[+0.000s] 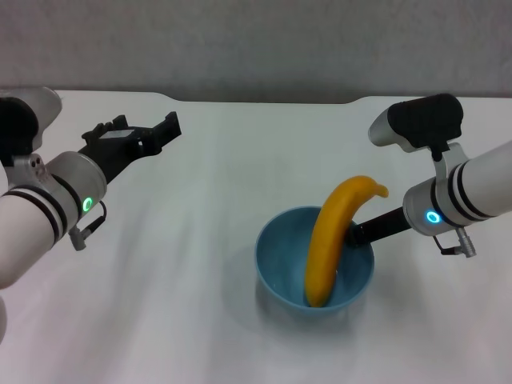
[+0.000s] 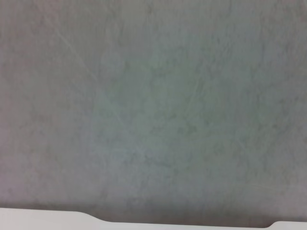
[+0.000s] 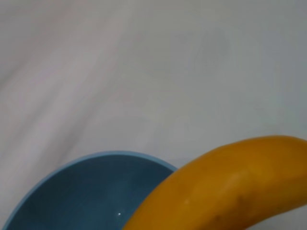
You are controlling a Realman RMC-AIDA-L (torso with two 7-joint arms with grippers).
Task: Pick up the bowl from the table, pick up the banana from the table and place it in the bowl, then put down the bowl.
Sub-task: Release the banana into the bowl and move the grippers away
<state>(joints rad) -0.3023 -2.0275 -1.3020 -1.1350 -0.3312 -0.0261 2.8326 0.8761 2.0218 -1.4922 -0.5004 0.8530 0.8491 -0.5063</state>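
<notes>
On the desk (image 1: 160,304), our right end effector (image 1: 356,233) grips the bowl (image 1: 276,268) rim, the left (image 1: 140,132) hangs released, and the propped banana (image 1: 332,240) could topple if jolted.

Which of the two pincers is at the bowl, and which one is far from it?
The right pincer is at the bowl, reaching its rim behind the banana. The left pincer hangs apart over the table, empty.
</notes>
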